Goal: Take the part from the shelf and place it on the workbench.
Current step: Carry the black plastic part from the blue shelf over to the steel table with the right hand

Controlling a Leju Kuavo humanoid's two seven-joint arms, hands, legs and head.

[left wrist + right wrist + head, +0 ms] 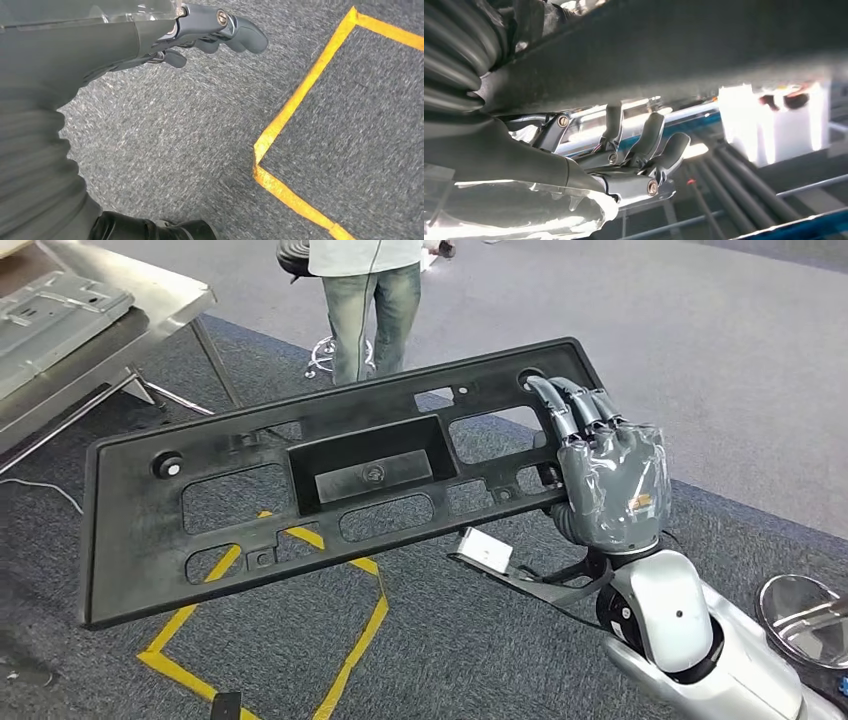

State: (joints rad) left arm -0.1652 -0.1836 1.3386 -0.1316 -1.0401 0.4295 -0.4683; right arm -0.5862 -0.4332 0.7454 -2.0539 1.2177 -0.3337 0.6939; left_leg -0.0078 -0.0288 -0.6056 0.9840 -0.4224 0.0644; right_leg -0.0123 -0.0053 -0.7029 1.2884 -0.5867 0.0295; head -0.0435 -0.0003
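Observation:
A long black plastic part (250, 505) with several cut-outs and a box-shaped recess hangs in the air over the carpet, tilted down to the left. My right hand (612, 480) grips its right end, fingers over the top face and thumb beneath. In the right wrist view the part (674, 50) is a dark band with my fingers (646, 142) curling up against it. My left hand (200, 35) hangs over the carpet, loosely curled and holding nothing. The metal workbench (150, 302) stands at the far left with a grey panel (50, 320) lying on it.
A person in jeans (368, 310) stands beyond the part, beside a stool base (325, 355). Yellow tape (350, 650) marks a box on the dark carpet below the part. A shiny round metal piece (800, 610) sits at the right edge, near my right arm.

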